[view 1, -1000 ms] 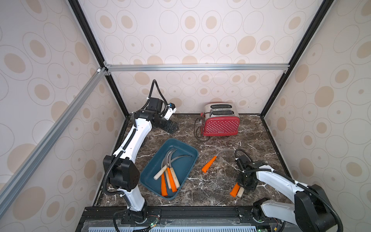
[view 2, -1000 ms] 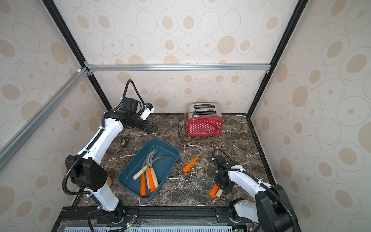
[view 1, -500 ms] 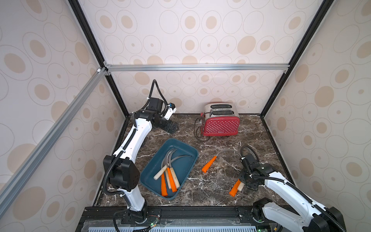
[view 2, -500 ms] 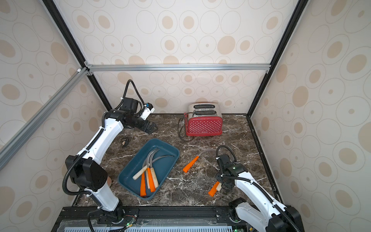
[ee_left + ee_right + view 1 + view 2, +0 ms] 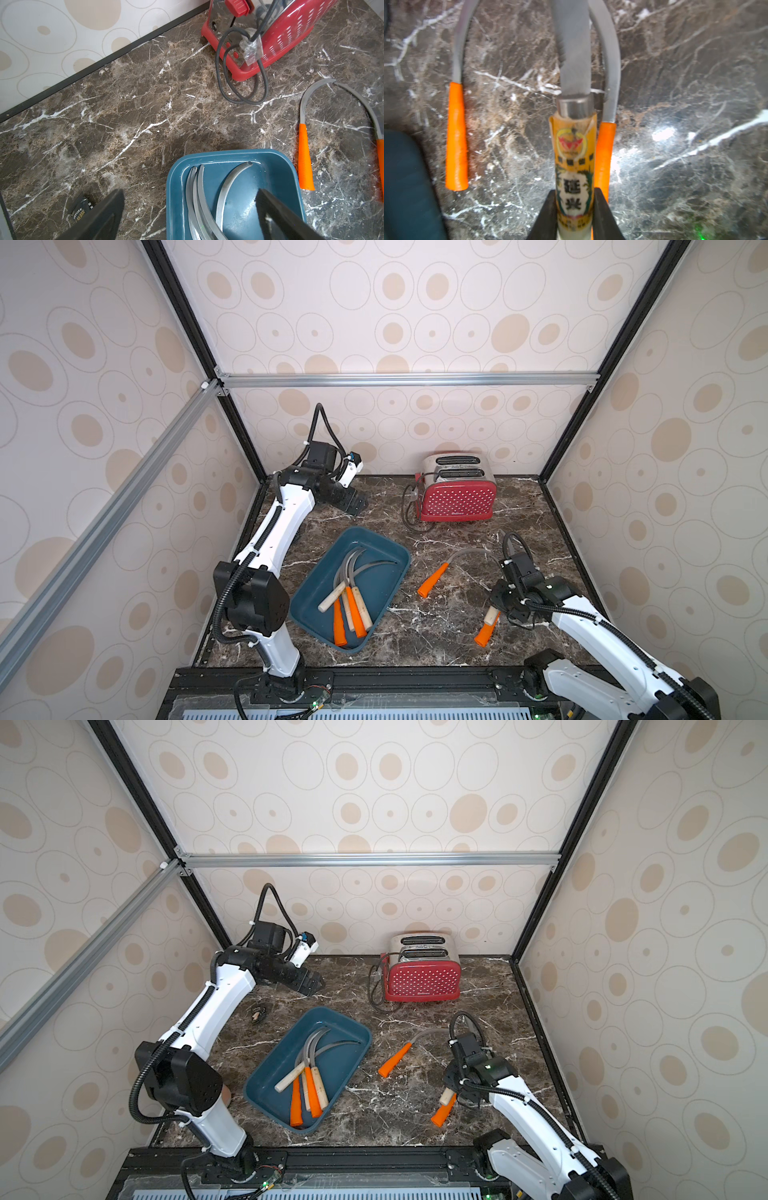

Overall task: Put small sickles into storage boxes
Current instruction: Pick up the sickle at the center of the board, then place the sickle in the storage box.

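At the table's right front, the right gripper [image 5: 574, 199] is pinching the wooden-handled sickle [image 5: 574, 145] by its handle end, well apart from the tray [image 5: 320, 585]. The long blade is overhanging, so it's risking pivoting in the grip, snagging the orange-handled sickle [image 5: 604, 155] just beside it, or catching the tray rim. The left gripper [image 5: 357, 506] is hanging spread wide.

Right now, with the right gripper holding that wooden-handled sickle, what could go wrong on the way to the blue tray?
1. The right gripper grips the wooden-handled sickle by its handle alone, so the long blade may swing or slip.
2. An orange-handled sickle lies close alongside; its blade could snag and get dragged.
3. The tray already holds several sickles, so this one may land across the pile or rim.
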Motion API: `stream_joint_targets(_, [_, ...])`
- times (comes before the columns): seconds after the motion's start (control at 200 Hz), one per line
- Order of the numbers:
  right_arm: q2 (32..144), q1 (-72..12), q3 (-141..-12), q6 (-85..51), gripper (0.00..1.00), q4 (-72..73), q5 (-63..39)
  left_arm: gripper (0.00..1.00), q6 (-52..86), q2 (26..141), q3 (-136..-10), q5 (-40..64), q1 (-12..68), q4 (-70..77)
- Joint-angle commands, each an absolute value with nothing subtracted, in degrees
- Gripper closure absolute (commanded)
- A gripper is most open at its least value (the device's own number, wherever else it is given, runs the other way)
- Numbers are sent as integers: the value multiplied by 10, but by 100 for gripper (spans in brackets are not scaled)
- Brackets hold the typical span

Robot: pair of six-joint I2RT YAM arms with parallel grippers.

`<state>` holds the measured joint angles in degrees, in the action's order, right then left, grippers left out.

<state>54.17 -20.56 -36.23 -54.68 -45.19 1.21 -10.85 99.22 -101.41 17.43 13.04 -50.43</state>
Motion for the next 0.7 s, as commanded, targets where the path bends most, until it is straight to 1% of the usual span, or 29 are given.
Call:
stream_joint_targets(0.0, [532, -212, -385, -537, 95, -439, -2, 1, -91, 979, -1036, 149, 132, -499])
stream_joint_targets(0.24, [576, -272, -455, -526, 95, -450, 8, 1, -58, 987, -1063, 121, 118, -499])
stream_joint_targets(0.466, [636, -353, -528, -537, 95, -452, 41, 1, -5, 1000, -1073, 145, 61, -490])
stream_joint_targets(0.696, [714, -429, -603, -549, 95, -435, 52, 1, -17, 982, -1068, 91, 59, -464])
